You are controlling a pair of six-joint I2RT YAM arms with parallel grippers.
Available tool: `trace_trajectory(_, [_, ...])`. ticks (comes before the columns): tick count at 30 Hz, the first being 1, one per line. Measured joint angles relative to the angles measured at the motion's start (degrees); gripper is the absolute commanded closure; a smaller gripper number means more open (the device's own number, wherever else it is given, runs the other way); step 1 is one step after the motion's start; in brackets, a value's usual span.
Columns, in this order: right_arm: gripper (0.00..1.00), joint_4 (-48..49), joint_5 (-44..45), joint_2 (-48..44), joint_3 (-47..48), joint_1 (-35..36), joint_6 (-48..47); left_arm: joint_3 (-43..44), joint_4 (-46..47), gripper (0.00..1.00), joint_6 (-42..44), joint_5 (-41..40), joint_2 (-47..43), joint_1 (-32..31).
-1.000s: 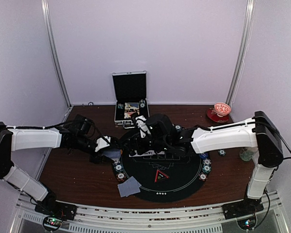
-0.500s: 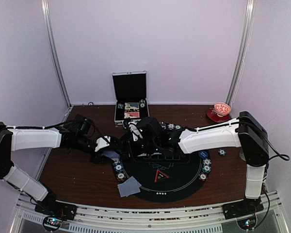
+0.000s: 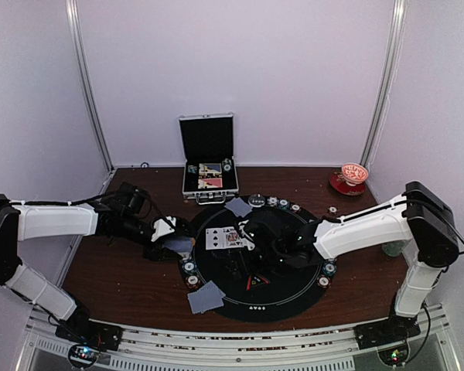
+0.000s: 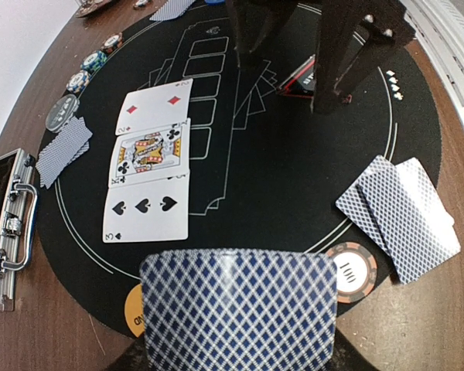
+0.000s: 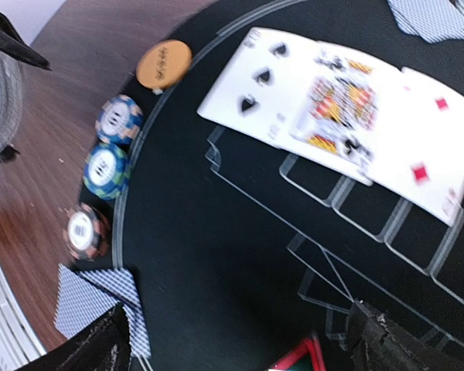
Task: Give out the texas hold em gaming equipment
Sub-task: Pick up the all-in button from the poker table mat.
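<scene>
— Black round mat (image 3: 286,297) on a brown table (image 3: 124,278), with both arms reaching over it. What lies face up?
— Three cards (image 4: 148,158) in a row on the mat's far left part, their edges overlapping: two of diamonds, king of clubs, three of spades.
— And the left gripper (image 3: 175,242)?
— It is clamped on a deck of cards (image 4: 240,309), blue-patterned back up, at the mat's left rim. An orange button disc (image 4: 134,309) peeks out from beneath the deck.
— The right gripper (image 4: 286,81)?
— Its fingers are spread wide with nothing between them. It hangs over the middle of the mat, near the face-up row but apart from it.
— Any other cards?
— One face-down pair (image 3: 206,296) sits at the near left rim, partly off the mat. A second pair (image 3: 238,207) lies at the far rim, towards the open silver case (image 3: 209,166) at the back of the table.
— Chips?
— Three chips (image 5: 104,170) line the left rim between the orange disc and the near pair. The one closest to the pair is marked 100. More chips (image 3: 329,267) dot the right and far rims.
</scene>
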Motion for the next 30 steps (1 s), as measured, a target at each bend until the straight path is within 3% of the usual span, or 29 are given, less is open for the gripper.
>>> trace_trajectory(6, [0.00, -3.5, 1.6, -4.1, -4.7, 0.3, 0.4, 0.0, 0.0, 0.44, 0.0, 0.0, 0.0, 0.0])
trace_trajectory(20, [0.01, -12.7, 5.3, -1.1, -3.4, 4.3, -3.8, 0.0, 0.0, 0.44, 0.0, 0.0, 0.0, 0.0])
trace_trajectory(30, [0.19, -15.5, 8.0, 1.1, -0.8, 4.7, -5.5, 0.0, 0.0, 0.44, 0.0, 0.0, 0.0, 0.0])
